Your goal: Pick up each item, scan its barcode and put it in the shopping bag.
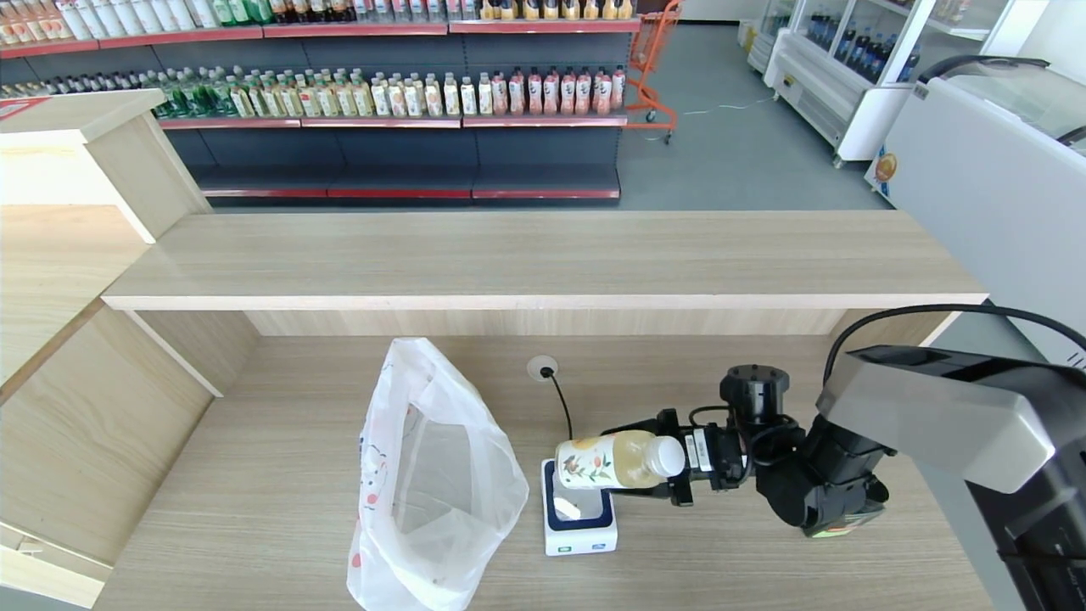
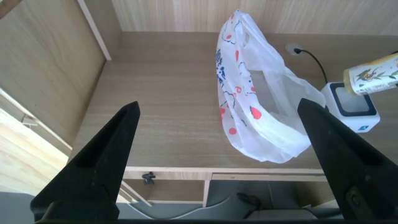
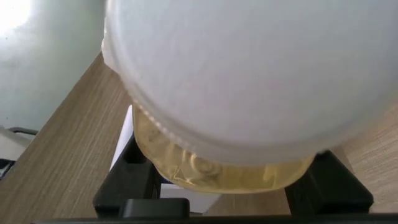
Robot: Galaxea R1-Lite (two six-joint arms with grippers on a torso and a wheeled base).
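A drink bottle (image 1: 615, 459) with a white cap, pale yellow liquid and a floral label lies sideways in my right gripper (image 1: 660, 458), which is shut on it. The bottle hangs just above the white barcode scanner (image 1: 579, 512) on the counter. In the right wrist view the bottle's cap (image 3: 249, 74) is right in front of the camera, with liquid below it. A white shopping bag (image 1: 428, 484) with red prints stands open to the left of the scanner. My left gripper (image 2: 221, 162) is open, above the counter's near edge, with the shopping bag (image 2: 255, 93) beyond it.
A black cable (image 1: 560, 399) runs from a round port in the counter to the scanner. A raised wooden ledge (image 1: 543, 255) borders the back of the counter, and a side panel (image 1: 102, 424) closes the left. Store shelves and freezers stand behind.
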